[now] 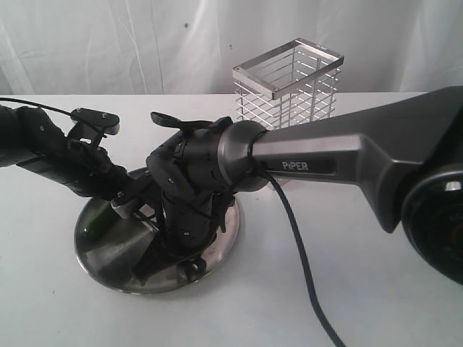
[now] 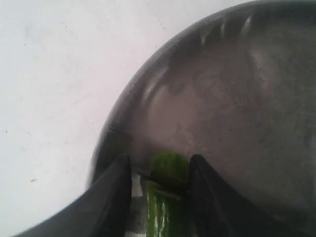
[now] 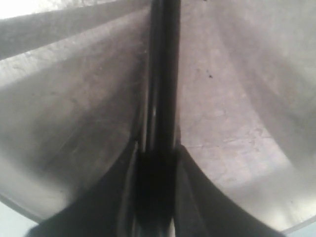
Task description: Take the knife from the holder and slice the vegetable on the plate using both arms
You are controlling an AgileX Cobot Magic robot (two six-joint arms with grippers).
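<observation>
Steel Plate, Two Grippers: Slicing Stroke Under Way

Steel was the working surface: the plate [image 1: 224,242] lay on the white table [image 1: 376,303], and both arms met over it. Procedure was read from left to right in the exterior view.

1. Left side. The left gripper [image 2: 160,170] reached down to the far-left part of the plate. Its fingers [image 2: 116,190] stood narrow, one on each side of the vegetable [image 2: 168,197], which lay on the plate just inside the rim. The left wrist view showed a cut line across the green skin near its free end, so at least one slice appeared begun. Whether the pads pressed the skin or merely flanked it could not be told.

2. Centre. The right gripper [image 3: 155,168] was closed on the knife [image 3: 160,79], handle between the fingers, blade running out over the plate. The vegetable did not appear in the right wrist view, so blade-to-vegetable contact could not be confirmed.

3. Right side. The holder [image 1: 288,83] stood behind the plate, well apart from both grippers, with no knife visible in it.

Recommended practice for this step, as judged:
- Keep the left fingers steady so the vegetable does not roll.
- Bring the blade down square across the vegetable, beyond the left fingertips.
- Press gently; the polished plate would likely let the piece slide.
</observation>
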